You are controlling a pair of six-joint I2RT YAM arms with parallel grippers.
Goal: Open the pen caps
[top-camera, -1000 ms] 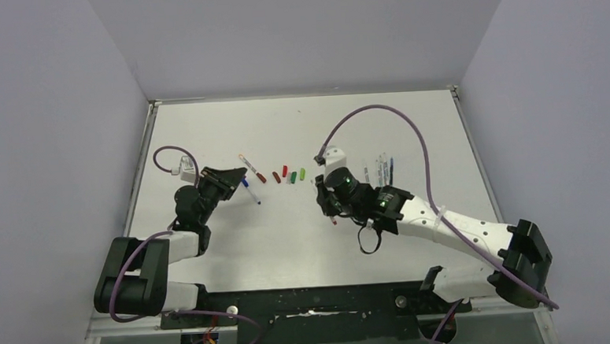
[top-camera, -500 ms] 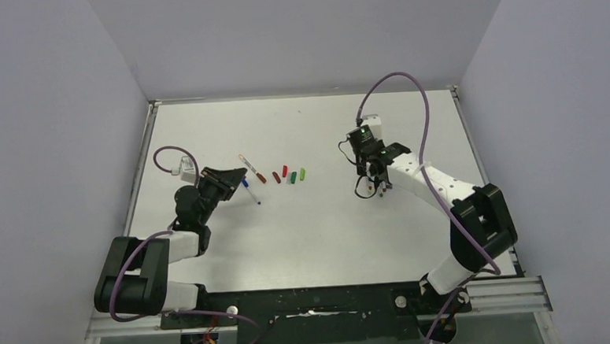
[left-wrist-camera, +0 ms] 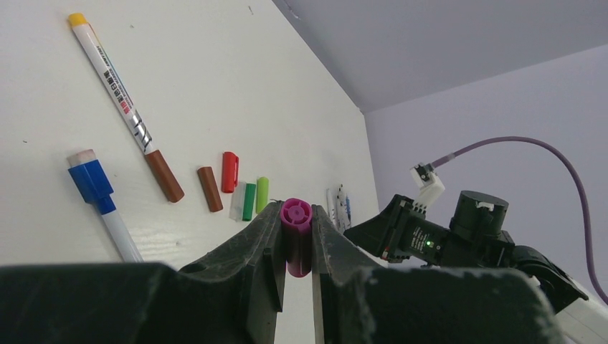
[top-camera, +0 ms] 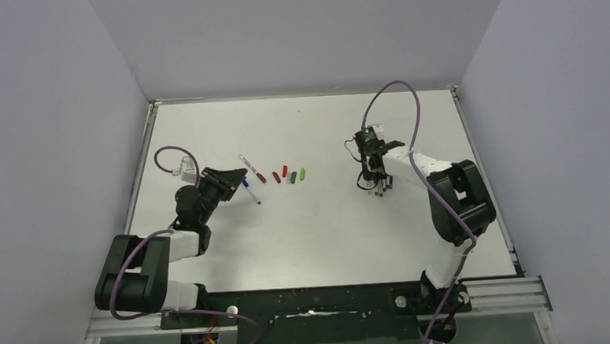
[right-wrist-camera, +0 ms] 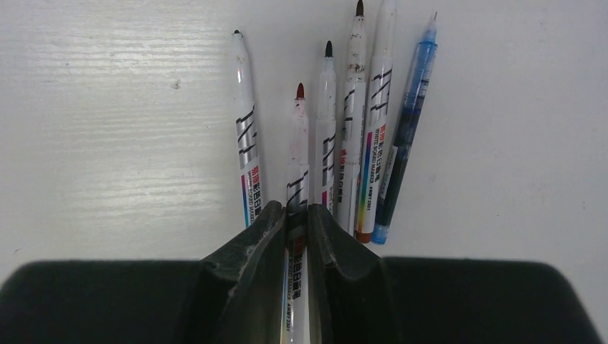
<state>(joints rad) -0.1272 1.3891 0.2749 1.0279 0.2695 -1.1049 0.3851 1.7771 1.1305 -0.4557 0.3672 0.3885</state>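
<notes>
Gripping a small magenta plastic cap [left-wrist-camera: 296,213] by its sides, the left pincer [left-wrist-camera: 296,233] was shut on it, the cap's open mouth facing the wrist cam. It sat low over the left part of the white bench [top-camera: 329,234]. Just ahead lay a short row of loose caps: maroon cap [left-wrist-camera: 210,188], red cap [left-wrist-camera: 229,172], green cap [left-wrist-camera: 249,201], lime cap [left-wrist-camera: 262,193] and a pale one I couldn't id. So the magenta one prob. belonged at that row; caps were being kept together.

Right pincer [right-wrist-camera: 292,215] was clamped on a slim white-barrelled pen w/ a bare red tip [right-wrist-camera: 298,143], gripped mid-barrel. This was over on the bench's right side, well apart from the caps. The pen pointed the same way as five uncapped pens [right-wrist-camera: 351,129] fanned beside it, tips away from the pincer, incl. one blue see-through barrel [right-wrist-camera: 405,122]. Looked like a parking spot for opened pens, w/ the held one slotting between two of them. Couldn't tell if it touched the bench.

Two pens near the left arm were not yet opened: a brown-capped pen w/ yellow end [left-wrist-camera: 118,100] and a blue-capped pen [left-wrist-camera: 100,201]. Task approx. three-quarters done, in my est.
</notes>
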